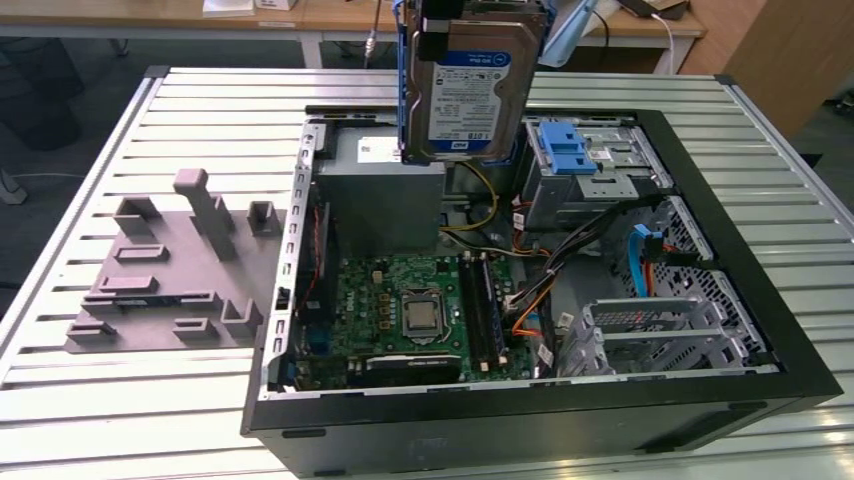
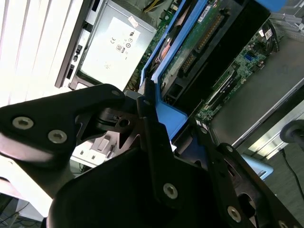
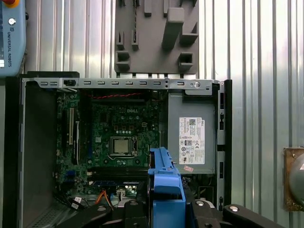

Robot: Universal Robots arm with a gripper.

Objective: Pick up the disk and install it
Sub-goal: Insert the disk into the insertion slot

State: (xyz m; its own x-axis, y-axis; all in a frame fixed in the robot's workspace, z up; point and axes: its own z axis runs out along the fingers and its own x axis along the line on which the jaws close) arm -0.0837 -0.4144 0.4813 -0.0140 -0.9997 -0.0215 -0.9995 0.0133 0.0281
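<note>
The disk (image 1: pixel 470 95), a silver drive with a blue-and-white label and a blue frame, hangs upright above the back of the open computer case (image 1: pixel 747 300). My gripper (image 1: pixel 462 35) is shut on it from above, a black finger running down its edge. It hovers over the grey power supply box (image 1: pixel 380 195), beside the drive bay with the blue latch (image 1: pixel 567 150). In the second wrist view the disk's green underside (image 2: pixel 199 42) and blue frame sit between the gripper's (image 2: pixel 175 126) black fingers (image 2: pixel 151 137). In the first wrist view the disk's blue frame edge (image 3: pixel 166 183) rises from the gripper (image 3: pixel 166 211).
The case lies open on a slatted metal table (image 1: pixel 160 400), its motherboard (image 1: pixel 414 310) and cables exposed. A grey plastic fixture (image 1: pixel 174 270) lies at the exterior view's left of the case. The power supply's white sticker (image 3: pixel 191 140) is visible. A pendant (image 3: pixel 9 38) lies at the table's edge.
</note>
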